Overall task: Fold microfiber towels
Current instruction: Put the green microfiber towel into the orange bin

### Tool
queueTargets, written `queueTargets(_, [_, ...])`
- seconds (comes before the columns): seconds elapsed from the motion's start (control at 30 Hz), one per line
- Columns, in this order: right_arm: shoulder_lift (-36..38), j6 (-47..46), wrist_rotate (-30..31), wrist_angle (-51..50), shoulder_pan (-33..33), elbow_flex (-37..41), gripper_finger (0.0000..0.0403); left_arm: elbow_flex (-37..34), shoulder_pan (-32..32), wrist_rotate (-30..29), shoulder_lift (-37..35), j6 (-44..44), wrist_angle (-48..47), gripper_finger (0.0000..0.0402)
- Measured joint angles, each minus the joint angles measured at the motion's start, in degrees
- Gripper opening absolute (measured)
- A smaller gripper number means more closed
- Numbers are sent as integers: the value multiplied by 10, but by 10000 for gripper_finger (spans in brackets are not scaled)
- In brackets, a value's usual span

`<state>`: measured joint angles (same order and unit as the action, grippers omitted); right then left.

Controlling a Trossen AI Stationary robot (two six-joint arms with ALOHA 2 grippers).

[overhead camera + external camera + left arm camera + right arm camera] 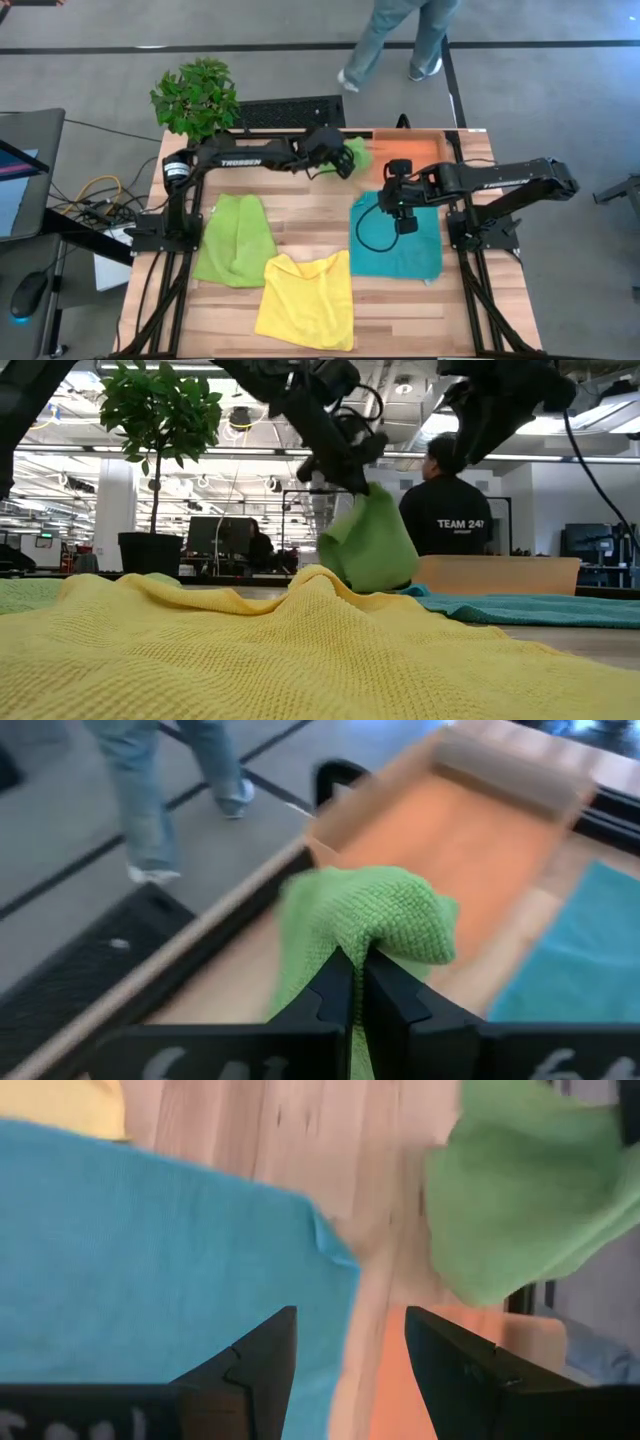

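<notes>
- The desk point(300, 215) fills the middle of the high view, with three towels spread on it and none of them looking neatly folded; I judge the job is barely begun.
- The yellow towel point(306, 298) lies rumpled at bottom centre, with bumps and a turned corner, all to be folded.
- The teal towel point(410, 250) lies right of centre, mostly flat, a black cable looped over it.
- The spread green towel point(235, 238) lies left of centre, loosely doubled and not squared up.
- The orange tray point(415, 152) sits at upper right of the desk, just beside the lifted cloth, where it could catch a swinging corner.
- The second green towel point(365, 920) hangs bunched off the desk at upper centre, near the tray's edge.
- The left pincer point(357, 990) is clamped tight on that bunched green towel.
- The right pincer point(345, 1345) hovers over the teal towel's upper edge, fingers half open, holding nothing.
- A potted plant point(195, 95) stands at upper left, and a person point(400, 40) walks past along the top.
</notes>
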<state>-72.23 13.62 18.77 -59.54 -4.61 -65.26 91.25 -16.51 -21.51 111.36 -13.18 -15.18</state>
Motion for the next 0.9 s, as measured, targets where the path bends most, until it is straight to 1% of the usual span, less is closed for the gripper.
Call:
queueTargets(0.07, [8, -4, 5, -1, -7, -1, 211, 27, -3, -18, 0, 0, -42, 0])
queueTargets(0.17, [21, -14, 9, -12, -22, -1, 211, 65, -10, -22, 0, -12, -82, 0])
queueTargets(0.23, [29, -25, 10, -27, -33, -1, 211, 81, -14, -22, 0, -28, -90, 0])
queueTargets(0.33, [37, -43, 11, -37, -49, -1, 211, 83, -24, -23, 4, -50, -88, 0])
queueTargets(0.43, [46, -59, 25, -50, -65, -1, 211, 80, -35, -10, 19, -79, -59, 0])
queueTargets(0.47, [47, -61, 28, -50, -69, -1, 211, 80, -39, -3, 23, -87, -63, 0])
queueTargets(0.5, [48, -64, 29, -52, -75, 0, 211, 80, -42, -2, 32, -92, -56, 0])
queueTargets(0.53, [48, -66, 32, -51, -79, 0, 211, 81, -44, 1, 43, -98, -26, 0])
queueTargets(0.63, [48, -70, 39, -52, -94, 0, 211, 81, -51, 12, 69, -119, -7, 0])
queueTargets(0.77, [47, -72, 40, -53, -106, 0, 211, 85, -54, 69, 97, -148, 48, 0])
queueTargets(0.9, [48, -78, 40, -60, -107, 0, 211, 86, -53, 108, 106, -177, 111, 0])
